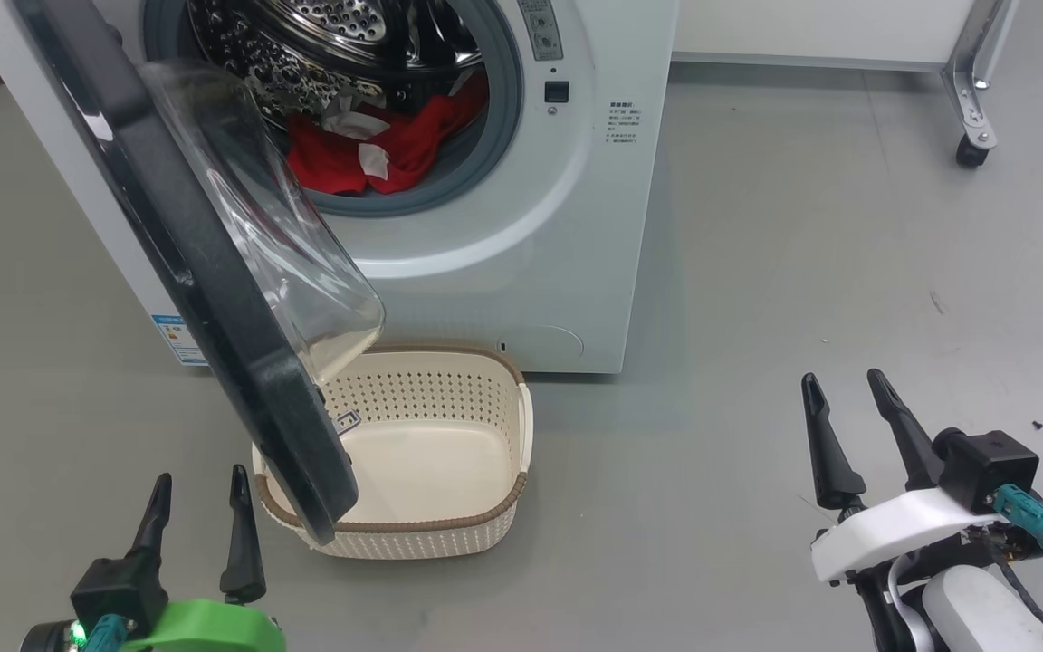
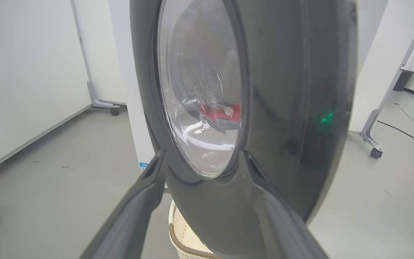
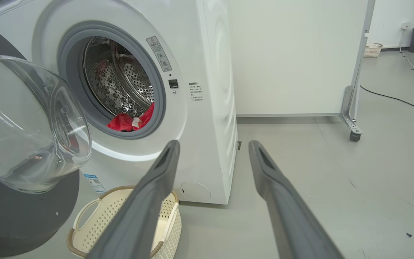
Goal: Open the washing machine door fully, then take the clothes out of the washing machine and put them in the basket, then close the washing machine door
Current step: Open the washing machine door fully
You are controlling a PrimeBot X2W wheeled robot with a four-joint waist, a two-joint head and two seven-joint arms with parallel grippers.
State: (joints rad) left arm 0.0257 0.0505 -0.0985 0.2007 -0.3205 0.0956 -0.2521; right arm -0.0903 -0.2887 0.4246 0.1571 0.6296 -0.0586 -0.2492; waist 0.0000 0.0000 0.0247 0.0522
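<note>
Head view looks down on one white front-loading washing machine (image 1: 521,272) with its single round door (image 1: 259,389) swung out towards the robot and seen nearly edge-on. The door has a glossy black rim and a clear, bulging glass bowl (image 1: 259,208) at its centre. Behind it the opening has a grey rubber ring (image 1: 494,136) around a perforated steel drum (image 1: 322,45). One heap of red clothes (image 1: 386,149) with white patches lies at the drum's lower front. How many garments make up the heap cannot be told.

One cream perforated basket (image 1: 449,534) with a brown woven-look rim stands on the grey floor (image 1: 757,362) just in front of the machine. The door's lower edge hangs over the basket's left side. One blue label (image 1: 173,337) sits at the machine's lower left corner.

Two pincers show, each with two dark fingers. The left pincer (image 1: 200,477) is at the lower left near the door's bottom, with its fingers apart and nothing held. In the left wrist view the door's black outer face fills the space just ahead of it. The right pincer (image 1: 842,377) hangs over bare floor well to the right of the basket, also apart and holding nothing.
</note>
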